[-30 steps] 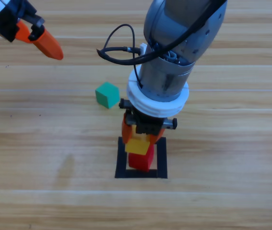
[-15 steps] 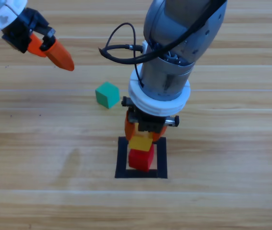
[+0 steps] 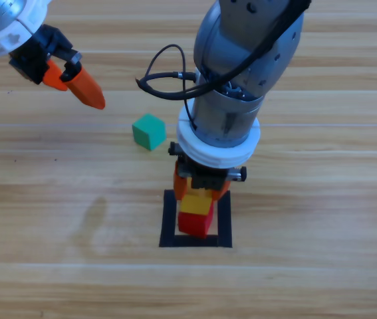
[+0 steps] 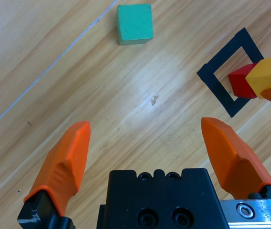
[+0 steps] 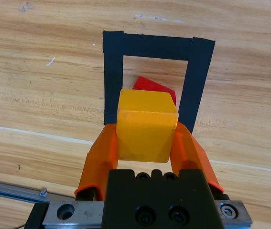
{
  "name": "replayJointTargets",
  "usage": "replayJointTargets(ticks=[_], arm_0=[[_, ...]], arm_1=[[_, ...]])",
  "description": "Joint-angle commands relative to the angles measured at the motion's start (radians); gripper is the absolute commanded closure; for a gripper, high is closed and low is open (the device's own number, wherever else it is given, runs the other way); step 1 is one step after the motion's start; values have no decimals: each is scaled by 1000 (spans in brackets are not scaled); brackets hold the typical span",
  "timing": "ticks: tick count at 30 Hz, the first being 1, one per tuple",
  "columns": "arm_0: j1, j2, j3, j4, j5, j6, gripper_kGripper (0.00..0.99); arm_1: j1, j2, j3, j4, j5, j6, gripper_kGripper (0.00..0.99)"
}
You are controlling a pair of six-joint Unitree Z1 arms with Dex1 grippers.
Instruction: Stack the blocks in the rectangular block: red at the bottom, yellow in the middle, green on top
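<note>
The red cube (image 3: 195,225) stands inside the black tape rectangle (image 3: 168,219) at the lower middle of the table. My right gripper (image 3: 199,193) is shut on the yellow cube (image 3: 197,203) and holds it on or just above the red one; whether they touch is unclear. In the right wrist view the yellow cube (image 5: 146,125) sits between the orange fingers (image 5: 102,157), hiding most of the red cube (image 5: 155,88). The green cube (image 3: 149,131) lies on the table up and left of the rectangle. My left gripper (image 3: 75,81) hangs open at the upper left; its view shows the green cube (image 4: 135,23) ahead.
The right arm's grey body and black cable (image 3: 165,66) hang over the table's middle, close to the green cube. Bare wooden table (image 3: 321,219) surrounds the rectangle on all sides.
The right gripper has lowered the yellow cube toward the red one. The left gripper has moved right and down, closer to the green cube.
</note>
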Motion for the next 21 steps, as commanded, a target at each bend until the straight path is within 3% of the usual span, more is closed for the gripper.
replayJointTargets(ticks=[1, 3, 4, 6, 10, 15, 21], arm_0=[[26, 57, 23, -3, -12, 7, 0], [27, 60, 23, -4, -14, 7, 0], [27, 62, 22, -4, -14, 9, 0], [30, 65, 22, -6, -17, 10, 0], [30, 68, 17, -6, -26, 12, 0], [32, 72, 2, -4, -37, 19, 0], [17, 158, -111, 63, 51, 24, 0]], arm_1=[[30, 69, 23, -10, -12, -12, 990], [30, 70, 22, -13, -15, -12, 990], [32, 70, 19, -13, -17, -14, 853], [44, 69, 16, -13, -15, -29, 246], [75, 41, -39, -13, -61, -67, 111], [85, -14, -113, 1, -115, -101, 50], [85, -152, -171, 59, -244, -123, 24]])
